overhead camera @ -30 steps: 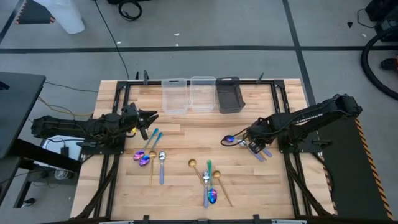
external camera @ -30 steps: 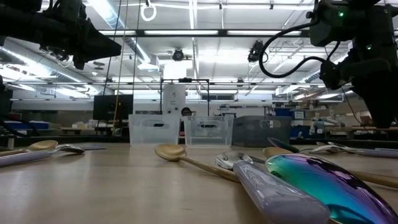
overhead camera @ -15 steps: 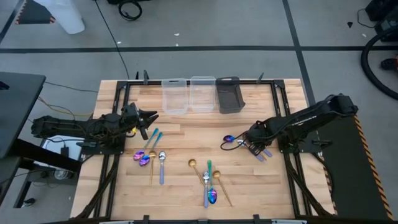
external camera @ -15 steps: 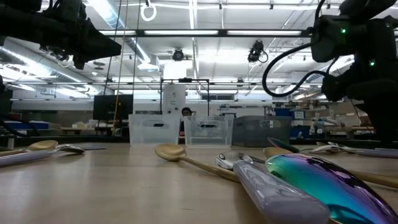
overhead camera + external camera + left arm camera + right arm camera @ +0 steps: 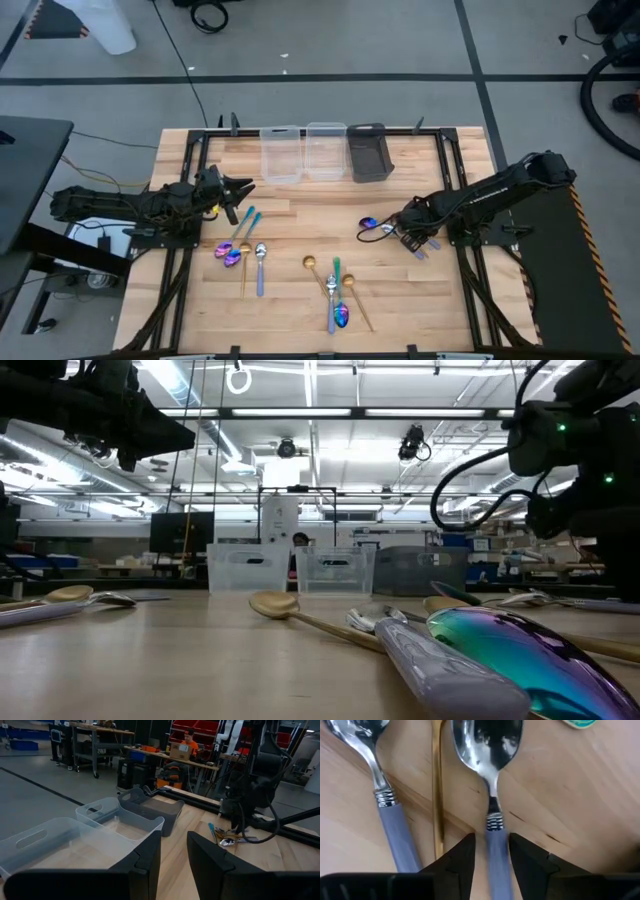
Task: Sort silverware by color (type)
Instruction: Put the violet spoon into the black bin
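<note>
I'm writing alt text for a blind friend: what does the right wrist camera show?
Close above the wooden table, the right tool has its two dark fingers on either side of the lilac handle of a silver spoon. A second lilac-handled spoon and a thin gold utensil lie beside it.

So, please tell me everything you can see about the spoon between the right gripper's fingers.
The spoon has a shiny silver bowl, a thin silver neck, a ribbed collar and a smooth lavender handle that looks like plastic. It lies flat on the wooden table, bowl pointing away from the right gripper, whose fingers stand on either side of the handle. Whether they already touch it I cannot tell. A gold utensil lies beside it, apart.
</note>
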You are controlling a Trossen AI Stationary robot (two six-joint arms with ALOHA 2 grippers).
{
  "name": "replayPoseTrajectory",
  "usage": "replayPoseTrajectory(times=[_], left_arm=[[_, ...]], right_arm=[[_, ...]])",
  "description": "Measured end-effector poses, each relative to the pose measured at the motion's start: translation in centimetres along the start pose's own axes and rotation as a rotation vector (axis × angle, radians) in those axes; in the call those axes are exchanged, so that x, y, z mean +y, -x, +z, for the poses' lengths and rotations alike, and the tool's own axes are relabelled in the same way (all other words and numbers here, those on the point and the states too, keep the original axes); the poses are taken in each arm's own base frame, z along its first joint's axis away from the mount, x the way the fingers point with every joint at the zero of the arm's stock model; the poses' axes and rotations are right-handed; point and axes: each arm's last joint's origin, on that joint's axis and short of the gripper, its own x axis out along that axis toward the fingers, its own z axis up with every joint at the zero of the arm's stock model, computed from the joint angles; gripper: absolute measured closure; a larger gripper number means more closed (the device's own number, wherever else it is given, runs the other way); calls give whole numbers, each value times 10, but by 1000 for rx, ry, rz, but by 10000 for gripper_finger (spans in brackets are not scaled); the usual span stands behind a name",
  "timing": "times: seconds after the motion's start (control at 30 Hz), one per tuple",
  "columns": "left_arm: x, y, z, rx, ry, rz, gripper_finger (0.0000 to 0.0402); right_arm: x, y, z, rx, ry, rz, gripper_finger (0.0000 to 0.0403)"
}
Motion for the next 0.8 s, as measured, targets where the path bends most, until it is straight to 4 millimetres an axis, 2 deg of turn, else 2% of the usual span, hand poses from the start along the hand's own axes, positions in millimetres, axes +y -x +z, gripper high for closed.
replayPoseTrajectory(times=[0.17,0.43,0.53,0.8], left_arm=[[0,0,0,0,0,0,299],[0,0,0,0,-1,0,299],[0,0,0,0,-8,0,299],[0,0,0,-1,-11,0,299]], right_arm=[[-2,-3,-1,8,-1,5,280],[-1,-3,0,3,-14,8,342],[-2,-3,1,0,-28,4,346],[4,23,16,-52,-57,15,350]])
